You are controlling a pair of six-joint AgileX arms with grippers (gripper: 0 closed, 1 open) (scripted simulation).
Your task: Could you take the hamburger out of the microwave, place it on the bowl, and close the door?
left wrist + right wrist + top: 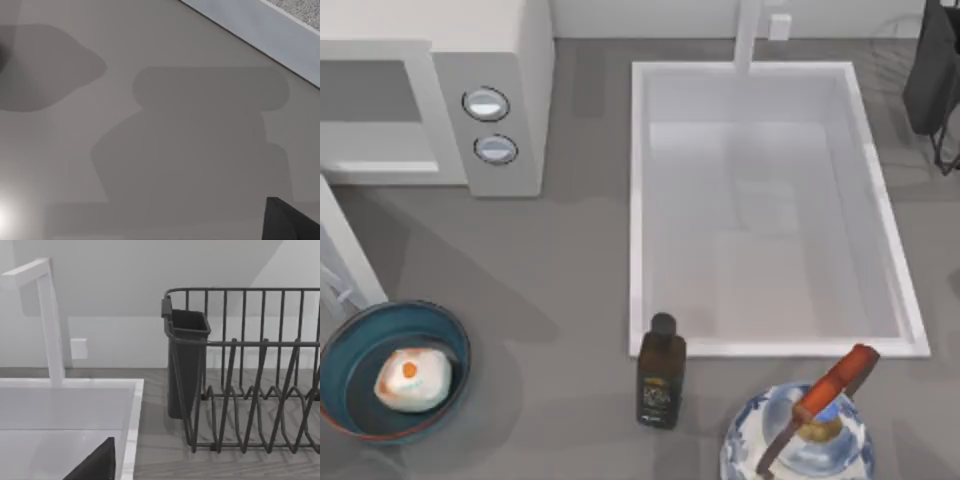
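Resting inside the bowl (350, 350) at near left: the hamburger (412, 379), orange spot up; microwave (490, 60) at far left, cavity exposed, door (345, 250) swung open toward the bowl; sink (640, 200) centre-right; dark bottle (661, 372) upright just near of its rim; patterned vessel (750, 440) near right; dish rack (250, 390) far right; state of both pincers: cannot tell.

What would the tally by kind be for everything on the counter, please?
Microwave: 1
Bowl: 1
Hamburger: 1
Dark bottle: 1
Blue-and-white vessel with red handle: 1
Sink basin: 1
Dish rack: 1
Total: 7
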